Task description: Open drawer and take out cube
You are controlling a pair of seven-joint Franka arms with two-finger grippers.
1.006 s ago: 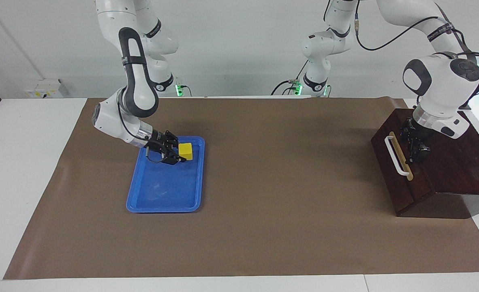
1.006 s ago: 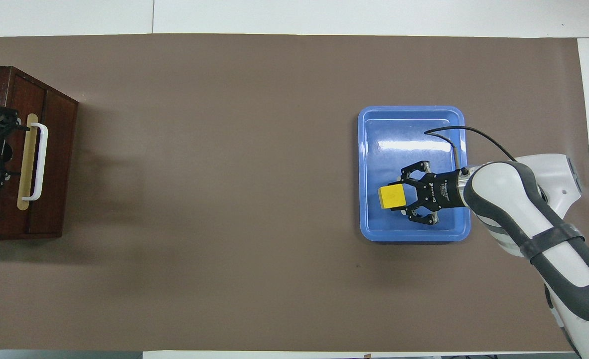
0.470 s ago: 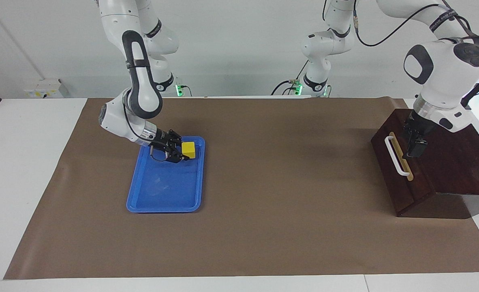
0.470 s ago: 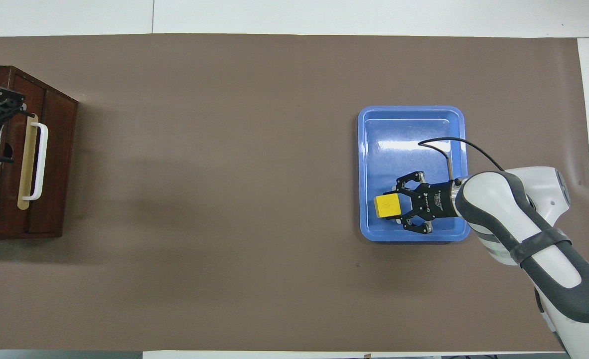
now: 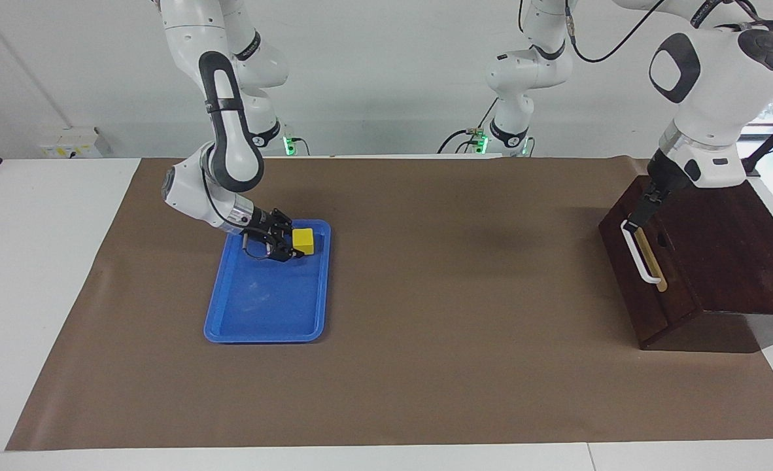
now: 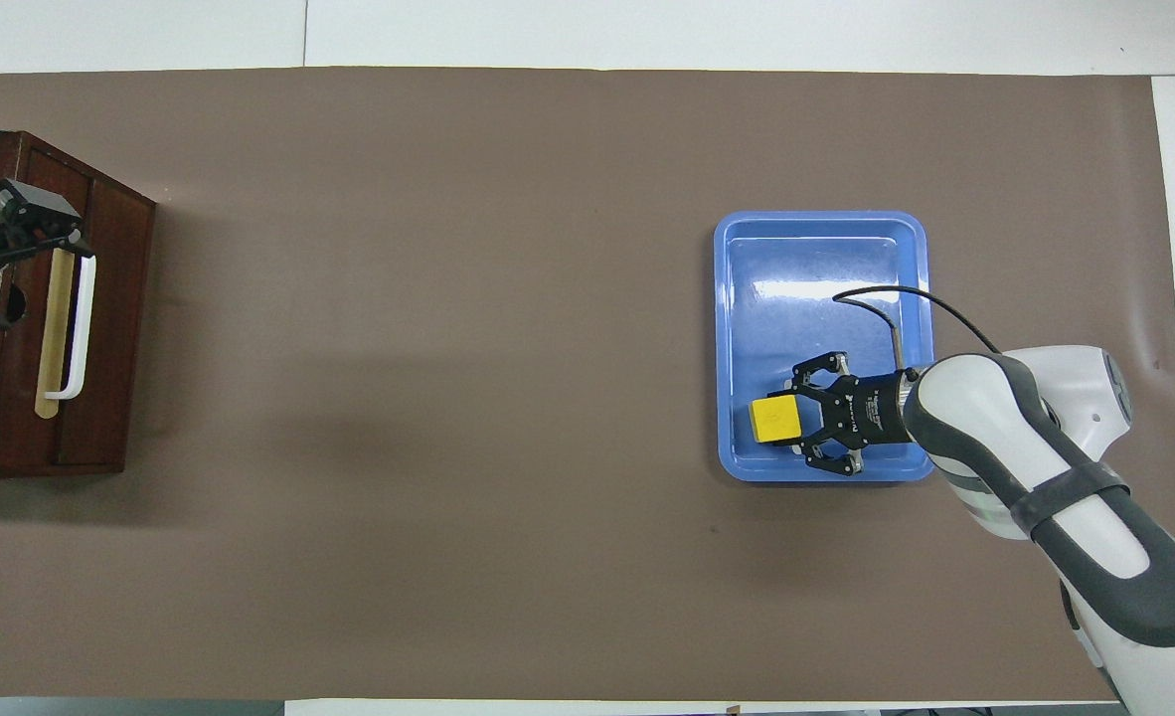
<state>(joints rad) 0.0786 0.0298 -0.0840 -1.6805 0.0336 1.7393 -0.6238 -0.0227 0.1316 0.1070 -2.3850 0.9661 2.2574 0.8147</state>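
Observation:
The yellow cube is held between the fingers of my right gripper, low over the blue tray, at the tray's end nearer to the robots. The cube, right gripper and tray also show in the overhead view. The dark wooden box stands at the left arm's end of the table. Its drawer looks shut, and its white handle is free. My left gripper hangs straight down over the box's top edge beside the handle.
Brown paper covers the table. The tray holds nothing but the cube. The box front has a small round hole.
My right gripper has carried the cube a little toward the robots within the tray. My left gripper has risen off the box top and moved toward the handle.

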